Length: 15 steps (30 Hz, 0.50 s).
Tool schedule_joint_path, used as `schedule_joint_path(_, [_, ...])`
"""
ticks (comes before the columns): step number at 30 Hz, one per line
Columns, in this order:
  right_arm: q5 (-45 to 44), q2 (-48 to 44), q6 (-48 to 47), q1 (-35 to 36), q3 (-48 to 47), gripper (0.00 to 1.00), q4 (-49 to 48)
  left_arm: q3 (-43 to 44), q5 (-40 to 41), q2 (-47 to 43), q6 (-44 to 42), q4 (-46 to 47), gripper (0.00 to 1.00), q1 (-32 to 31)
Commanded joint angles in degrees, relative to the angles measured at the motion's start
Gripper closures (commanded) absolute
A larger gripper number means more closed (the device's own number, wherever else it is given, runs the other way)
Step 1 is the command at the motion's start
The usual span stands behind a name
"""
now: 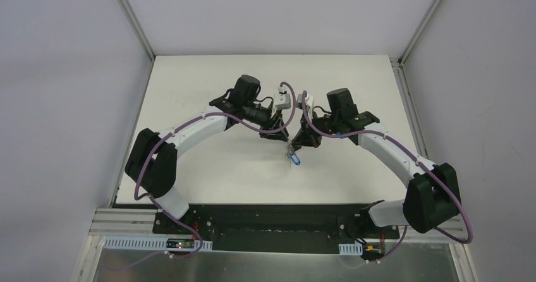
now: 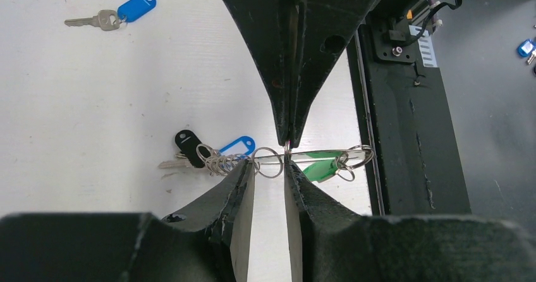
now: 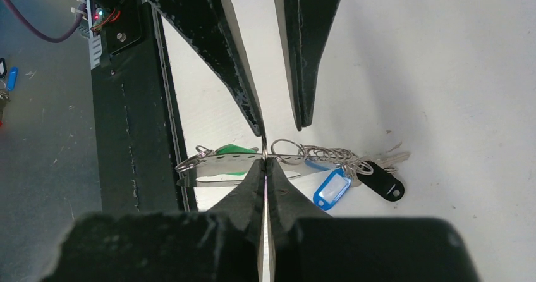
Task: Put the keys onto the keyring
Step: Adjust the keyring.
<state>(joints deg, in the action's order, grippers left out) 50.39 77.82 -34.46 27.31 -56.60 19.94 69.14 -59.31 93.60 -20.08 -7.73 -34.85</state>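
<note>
A white desk (image 1: 189,92) fills the middle of the top view, matte and evenly lit, with only soft, faint shadows on it. A pale grey back wall (image 1: 278,10) rises behind it, a left wall (image 1: 57,105) and a right wall (image 1: 480,105) close the sides. A slanting metal post (image 1: 133,16) marks the left rear corner, and a second post (image 1: 426,16) marks the right one. Along the desk's near edge lies a black plate (image 1: 272,222), set on an aluminium rail (image 1: 120,219). Below that, a dull steel sheet (image 1: 272,266) carries two white slotted ducts (image 1: 136,243). Past the plate, the wrist views show a grey floor (image 2: 499,136).
</note>
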Motion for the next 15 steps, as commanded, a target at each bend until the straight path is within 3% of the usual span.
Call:
schedule_joint_path(1, [3.1,-2.1,1.1,0.3,-0.4,1.00,-2.6,-0.4,-1.7,-0.6,1.8,3.4,0.76,-0.7])
schedule_joint_path(9, [2.0,-2.4,2.0,0.2,-0.1,1.00,-3.7,-2.0,-3.8,-0.7,2.6,5.0,0.75,-0.6])
schedule_joint_path(11, [0.6,-2.6,0.0,0.2,-0.8,1.00,-2.7,-2.4,-4.6,-0.6,6.5,7.2,0.75,0.3])
schedule_joint_path(15, [-2.0,-2.4,-8.7,-0.4,-5.9,1.00,5.9,-5.0,-6.1,-1.4,19.5,20.9,0.76,3.5])
